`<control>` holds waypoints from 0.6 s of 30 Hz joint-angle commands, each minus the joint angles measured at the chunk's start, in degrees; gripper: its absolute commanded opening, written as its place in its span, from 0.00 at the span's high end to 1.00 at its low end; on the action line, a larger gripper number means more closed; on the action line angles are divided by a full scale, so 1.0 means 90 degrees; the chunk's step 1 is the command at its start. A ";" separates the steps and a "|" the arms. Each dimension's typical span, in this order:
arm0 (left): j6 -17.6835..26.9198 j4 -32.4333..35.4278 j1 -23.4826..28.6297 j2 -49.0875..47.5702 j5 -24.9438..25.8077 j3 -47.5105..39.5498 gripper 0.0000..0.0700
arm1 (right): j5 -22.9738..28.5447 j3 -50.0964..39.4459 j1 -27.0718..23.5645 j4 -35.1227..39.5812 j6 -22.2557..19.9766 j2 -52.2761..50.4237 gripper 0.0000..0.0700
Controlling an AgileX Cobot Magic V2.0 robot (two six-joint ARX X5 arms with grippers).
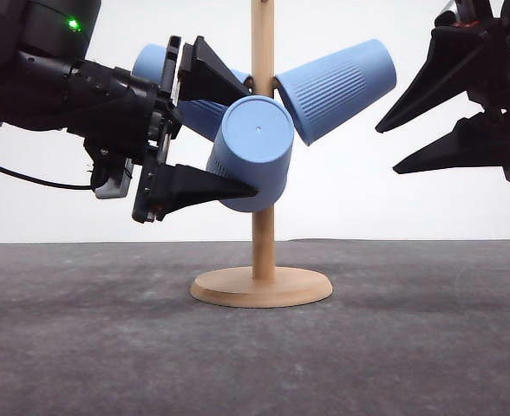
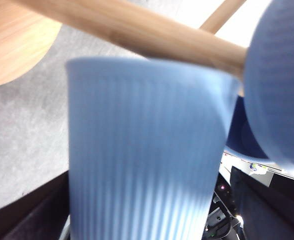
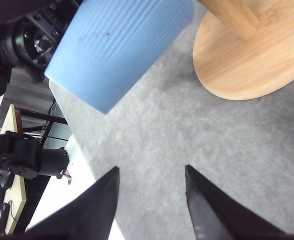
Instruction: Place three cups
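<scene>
1. The left hand (image 1: 210,130) is seen in the front view with its two black fingers spread apart, one above and one below the nearest cup (image 1: 253,152). Whether the fingers press on the cup cannot be told, since the lower fingertip overlaps its wall and the upper one lies at the rim of the cup behind.

2. In the left wrist view a ribbed cup wall (image 2: 147,150) is seen close ahead between the fingers, with the wooden post crossing beyond it.

3. The right hand (image 1: 450,143) is held open and empty, well apart from the stand, up at the right.

4. The step in hand is judged to be the seating or release of the third cup on the pegged stand (image 1: 262,286); all three cups are already carried on it.

5. The next move is judged to call for a straight withdrawal of the left hand to the left, without the cup being dragged off its peg.

6. The nearest cup is pointed with its flat base toward the camera and slightly up, its long axis running back toward the post.

7. The right cup (image 1: 337,87) is tilted base-up to the right; the left cup (image 1: 151,62) is tilted base-up to the left, partly hidden.

8. The stand rests on the grey surface (image 1: 255,364).
</scene>
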 commanded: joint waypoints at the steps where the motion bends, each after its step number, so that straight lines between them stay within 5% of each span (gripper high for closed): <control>1: 0.0107 0.0094 -0.0005 0.0017 0.0088 0.0063 0.14 | 0.0002 0.0070 0.0022 -0.0008 -0.0090 0.0073 0.62; 11: -0.0059 0.0059 -0.0001 0.0017 0.0244 0.0063 0.17 | 0.0000 0.0070 0.0022 -0.0026 -0.0090 0.0073 0.62; 18: -0.0080 0.0064 0.0051 0.0017 0.0205 0.0065 0.33 | 0.0000 0.0070 0.0022 -0.0031 -0.0089 0.0073 0.62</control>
